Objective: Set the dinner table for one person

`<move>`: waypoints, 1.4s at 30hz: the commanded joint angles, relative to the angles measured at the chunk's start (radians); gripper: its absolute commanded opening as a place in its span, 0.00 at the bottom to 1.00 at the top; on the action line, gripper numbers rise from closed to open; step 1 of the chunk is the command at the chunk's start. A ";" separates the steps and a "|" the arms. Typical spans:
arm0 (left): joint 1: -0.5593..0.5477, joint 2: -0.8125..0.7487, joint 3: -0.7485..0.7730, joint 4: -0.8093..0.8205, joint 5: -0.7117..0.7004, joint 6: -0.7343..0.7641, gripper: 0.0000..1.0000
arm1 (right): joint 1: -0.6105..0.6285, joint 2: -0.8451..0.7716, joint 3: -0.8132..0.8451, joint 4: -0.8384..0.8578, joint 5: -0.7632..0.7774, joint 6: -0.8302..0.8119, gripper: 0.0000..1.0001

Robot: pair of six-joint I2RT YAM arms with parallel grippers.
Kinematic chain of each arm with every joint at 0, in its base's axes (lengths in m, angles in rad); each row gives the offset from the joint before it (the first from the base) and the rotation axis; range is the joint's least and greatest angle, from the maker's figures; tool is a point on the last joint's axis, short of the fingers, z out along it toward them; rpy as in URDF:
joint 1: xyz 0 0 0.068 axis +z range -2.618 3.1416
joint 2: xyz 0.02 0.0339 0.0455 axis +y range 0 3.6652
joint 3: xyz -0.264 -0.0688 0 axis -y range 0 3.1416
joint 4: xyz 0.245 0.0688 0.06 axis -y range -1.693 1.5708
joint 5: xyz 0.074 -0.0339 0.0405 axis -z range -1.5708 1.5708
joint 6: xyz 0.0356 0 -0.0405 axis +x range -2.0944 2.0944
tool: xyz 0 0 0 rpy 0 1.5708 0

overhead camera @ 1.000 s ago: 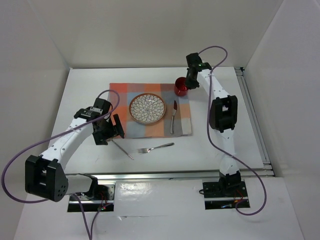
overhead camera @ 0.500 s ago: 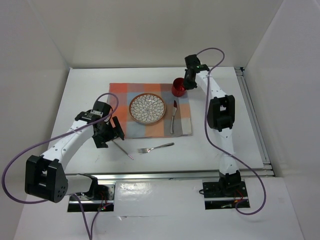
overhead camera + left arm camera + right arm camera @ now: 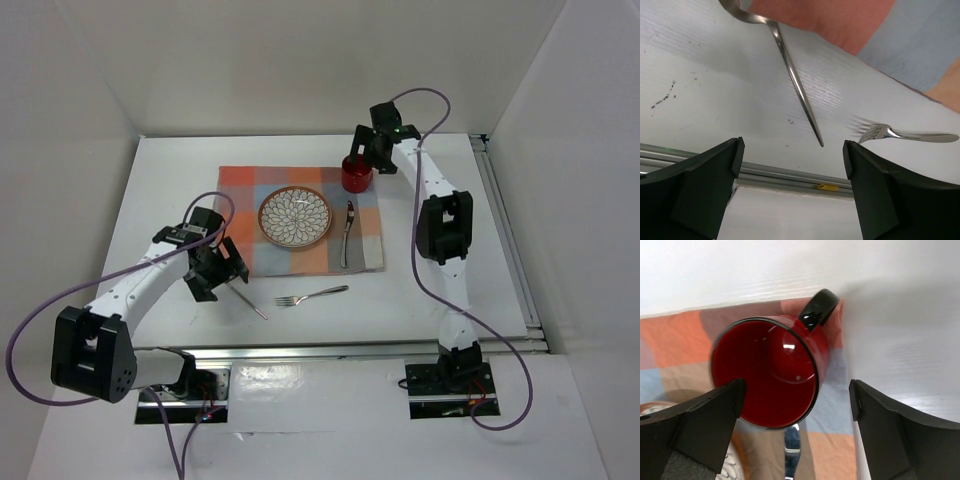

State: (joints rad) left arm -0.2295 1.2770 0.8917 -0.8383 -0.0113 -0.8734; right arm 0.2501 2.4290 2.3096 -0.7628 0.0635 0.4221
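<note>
Releasing red mug (image 3: pixel 767 372), nudged left onto cloth (image 3: pixel 240 190) upper right: cup done. R jaws apart; L jaws apart over spoon (image 3: pixel 797 90).

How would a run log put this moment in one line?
left tool open above spoon | right tool open over red mug on cloth | fork on dinner table

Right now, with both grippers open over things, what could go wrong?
The right gripper straddles the mug at the cloth corner; a sideways move could clip its rim and tip it. The left gripper hangs over the spoon handle, thin and flat on the table; the fingers may scrape or miss, and the nearby fork could get knocked.
</note>
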 commanded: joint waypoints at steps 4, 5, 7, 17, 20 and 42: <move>-0.002 0.019 -0.030 0.025 -0.019 -0.079 0.98 | -0.001 -0.293 -0.077 0.086 -0.077 -0.003 0.99; -0.002 0.019 -0.030 0.036 -0.019 -0.079 0.96 | -0.002 -0.323 -0.102 0.097 -0.077 -0.003 1.00; -0.013 0.019 -0.057 0.059 -0.019 -0.088 0.95 | -0.002 -0.399 -0.171 0.106 -0.055 -0.014 1.00; -0.033 0.067 -0.148 0.249 -0.042 -0.162 0.77 | -0.021 -0.651 -0.550 0.189 -0.088 -0.043 1.00; -0.043 0.099 -0.148 0.269 -0.090 -0.213 0.77 | -0.021 -0.679 -0.599 0.189 -0.097 -0.043 1.00; -0.044 -0.003 -0.151 -0.027 -0.251 -0.371 0.00 | -0.031 -0.746 -0.700 0.169 -0.047 -0.062 1.00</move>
State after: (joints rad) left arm -0.2710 1.3785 0.7460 -0.7280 -0.1989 -1.2098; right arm 0.2260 1.7321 1.6283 -0.6125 -0.0029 0.3744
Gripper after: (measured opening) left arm 0.221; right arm 0.997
